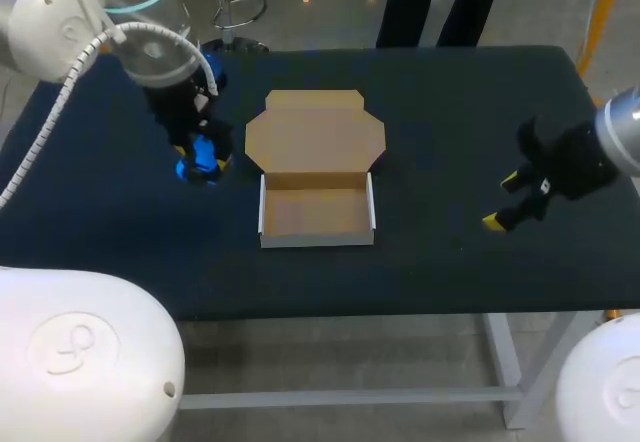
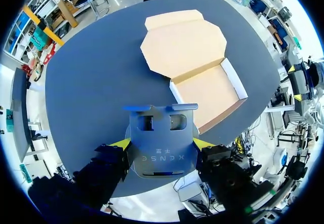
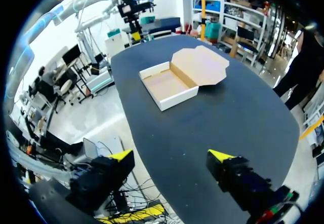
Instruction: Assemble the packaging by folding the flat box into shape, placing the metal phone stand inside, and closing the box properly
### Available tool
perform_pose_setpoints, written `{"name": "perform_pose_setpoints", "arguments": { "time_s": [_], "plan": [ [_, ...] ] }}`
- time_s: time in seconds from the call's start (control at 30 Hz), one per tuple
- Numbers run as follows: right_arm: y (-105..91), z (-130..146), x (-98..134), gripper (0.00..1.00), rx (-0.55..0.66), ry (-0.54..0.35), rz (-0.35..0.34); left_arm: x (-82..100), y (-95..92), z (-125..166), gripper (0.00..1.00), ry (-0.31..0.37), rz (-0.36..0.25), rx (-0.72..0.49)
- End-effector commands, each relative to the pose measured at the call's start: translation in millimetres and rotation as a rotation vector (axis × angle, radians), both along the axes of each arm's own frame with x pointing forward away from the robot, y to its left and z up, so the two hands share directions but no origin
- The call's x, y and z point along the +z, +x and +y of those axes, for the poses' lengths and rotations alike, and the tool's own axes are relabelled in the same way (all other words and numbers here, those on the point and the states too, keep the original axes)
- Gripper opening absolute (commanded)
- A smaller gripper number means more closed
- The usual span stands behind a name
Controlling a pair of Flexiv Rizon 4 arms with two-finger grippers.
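Cardboard box (image 1: 316, 214) sits folded into shape near the middle of the dark bench (image 1: 450, 92), its shallow tray with white outer walls open upward and nothing inside it. The box's lid (image 1: 315, 132) lies flat on the bench on the tray's far side, joined to it along the back wall, with its angled flaps spread out. The left gripper (image 1: 202, 159) is over the bench just beside the box, on the left side of the lid. Its fingers are clenched on the metal phone stand (image 2: 162, 143): in the left wrist view one yellow tip presses each side edge of the bluish plate, which has two cut-outs near its upper edge. The stand is apart from the box, with the tray ahead of it. The right gripper (image 1: 502, 200) is over the bench well to the right of the box, its fingers (image 3: 121, 155) released and spread wide with nothing between them.
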State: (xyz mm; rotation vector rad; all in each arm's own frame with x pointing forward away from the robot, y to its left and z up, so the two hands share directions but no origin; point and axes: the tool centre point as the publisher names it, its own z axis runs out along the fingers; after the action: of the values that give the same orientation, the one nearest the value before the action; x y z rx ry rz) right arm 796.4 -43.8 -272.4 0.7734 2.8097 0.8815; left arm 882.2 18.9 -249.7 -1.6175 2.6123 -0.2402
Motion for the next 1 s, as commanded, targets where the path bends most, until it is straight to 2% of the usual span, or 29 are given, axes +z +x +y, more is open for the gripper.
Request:
{"name": "perform_pose_setpoints", "arguments": {
  "time_s": [0.03, 0.5, 1.0],
  "plan": [
    [-0.9, -1.4, 1.1, 1.00, 0.004, 0.004, 0.000, -5.7, -5.9, -15.9, 0.00, 0.025, -0.007, -0.003],
    [-0.9, -1.4, 1.1, 1.00, 0.004, 0.004, 0.000, -4.7, -21.3, -69.7, 0.00, 0.028, -0.018, -0.020],
    [-0.9, -1.4, 1.1, 1.00, 0.004, 0.004, 0.000, -30.1, -10.4, -125.8, 0.00, 0.066, -0.013, -0.031]
  ]
}}
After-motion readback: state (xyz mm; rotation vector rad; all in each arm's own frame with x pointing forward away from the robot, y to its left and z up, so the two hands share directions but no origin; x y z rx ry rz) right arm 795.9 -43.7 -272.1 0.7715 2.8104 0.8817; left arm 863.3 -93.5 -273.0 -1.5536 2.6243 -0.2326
